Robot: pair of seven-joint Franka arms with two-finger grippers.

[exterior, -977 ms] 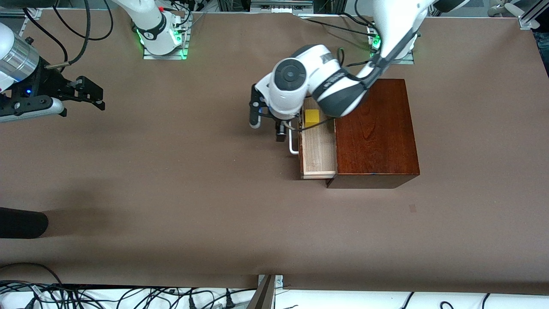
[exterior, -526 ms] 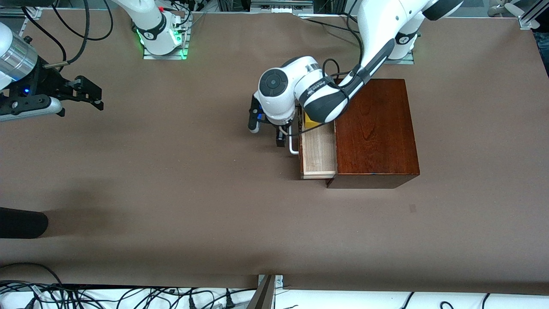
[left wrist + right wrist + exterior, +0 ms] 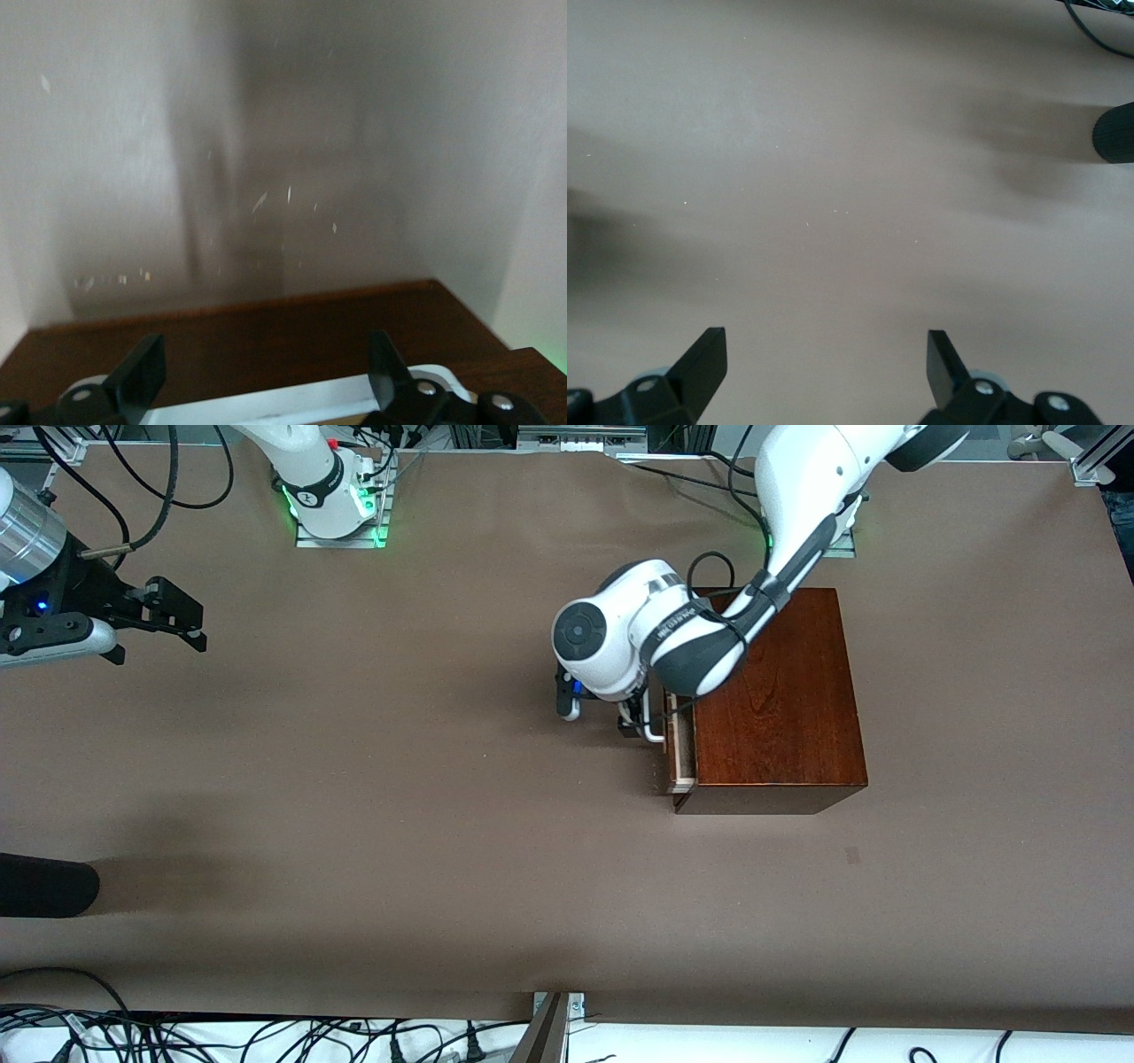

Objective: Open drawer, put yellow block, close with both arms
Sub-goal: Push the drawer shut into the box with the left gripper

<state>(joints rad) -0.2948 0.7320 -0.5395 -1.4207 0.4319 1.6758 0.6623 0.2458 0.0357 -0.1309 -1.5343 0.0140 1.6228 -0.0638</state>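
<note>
The dark-brown wooden box (image 3: 771, 700) stands toward the left arm's end of the table. Its drawer (image 3: 680, 757) is pushed almost fully in, and only a thin pale strip shows. The yellow block is hidden. My left gripper (image 3: 633, 722) is low in front of the drawer. It stands open (image 3: 264, 359), its fingers (image 3: 142, 372) astride the white handle (image 3: 292, 403) against the dark drawer front (image 3: 266, 336). My right gripper (image 3: 190, 615) waits open over bare table at the right arm's end, nothing between its fingers (image 3: 824, 354).
A black rounded object (image 3: 44, 886) lies at the right arm's end of the table, nearer the front camera; it also shows in the right wrist view (image 3: 1116, 133). Cables (image 3: 266, 1041) run along the table's near edge.
My left gripper has pushed the drawer into the box, from well out to almost shut. The yellow block has gone out of sight inside. The right gripper has barely drifted.
</note>
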